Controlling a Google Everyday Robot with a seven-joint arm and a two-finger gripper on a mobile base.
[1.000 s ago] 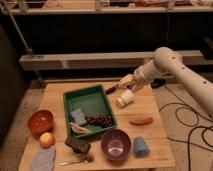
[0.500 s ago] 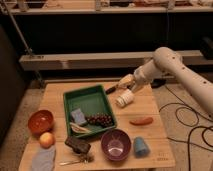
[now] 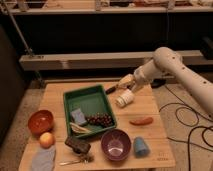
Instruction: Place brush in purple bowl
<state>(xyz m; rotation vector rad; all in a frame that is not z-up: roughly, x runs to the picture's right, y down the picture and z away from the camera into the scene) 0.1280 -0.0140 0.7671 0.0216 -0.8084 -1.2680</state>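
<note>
On the left side of the wooden table (image 3: 55,95) stands a red-orange bowl (image 3: 40,121), and it seems to hold nothing. Near it lie an orange fruit (image 3: 46,139) and a grey-blue cloth (image 3: 42,159). A little to the right, at the near edge, are a dark block (image 3: 77,145) and a small metal utensil (image 3: 75,161).

The green tray (image 3: 85,89) takes the middle of the table. Inside it are a bunch of dark grapes (image 3: 100,120), a small bluish packet (image 3: 77,116) and one pale thing that I cannot name.

Just at the far right corner of the tray is a finger of the gripper (image 3: 111,90). It is dark and points left. The gripper is well above the table there, on the end of the white arm (image 3: 170,65) that reaches in from the right. I think it is still to take hold of the brush, but I cannot tell which thing is the brush.

The purple bowl (image 3: 116,144) stands at the near edge, right of the middle, well apart from the gripper, and it is empty. So the brush is not yet placed. A blue cup (image 3: 140,146) stands upside down just beside the bowl on the right, and a red-orange sausage-like thing (image 3: 141,121) lies between the bowl and the gripper, so the way to the bowl probably asks for some lift.
</note>
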